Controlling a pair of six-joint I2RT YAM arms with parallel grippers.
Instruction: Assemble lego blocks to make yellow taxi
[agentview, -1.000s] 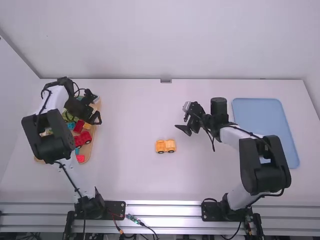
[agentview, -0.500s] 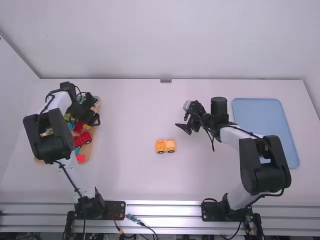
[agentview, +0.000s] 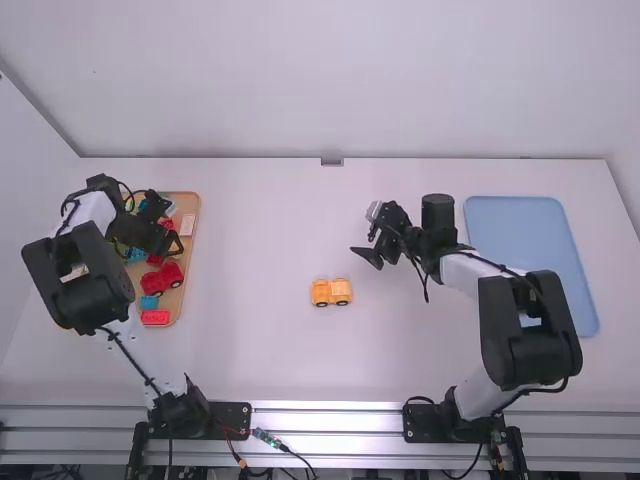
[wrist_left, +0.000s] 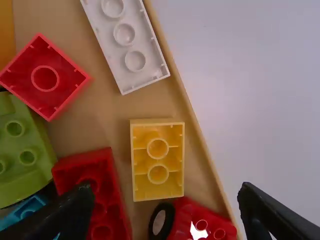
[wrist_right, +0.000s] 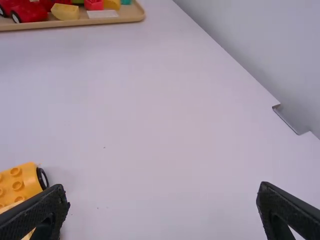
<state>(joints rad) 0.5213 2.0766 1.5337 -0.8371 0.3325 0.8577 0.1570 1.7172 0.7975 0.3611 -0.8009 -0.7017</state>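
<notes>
Yellow-orange plastic taxi assembly on wheels (agentview: 331, 292): it rests on the white table (agentview: 260, 330), between your two arms, in the same place as half a second earlier. Note that your left gripper (wrist_left: 166, 189) has shifted leftward over the tan tray (agentview: 190, 208); its fingers stand wide, spanning a pale-yellow rectangular plastic brick (wrist_left: 158, 189), hollow side up. This suggests you are lining up the next taxi part. Your right gripper (wrist_right: 163, 186), also spread wide and empty, keeps its place near the assembly.
</notes>
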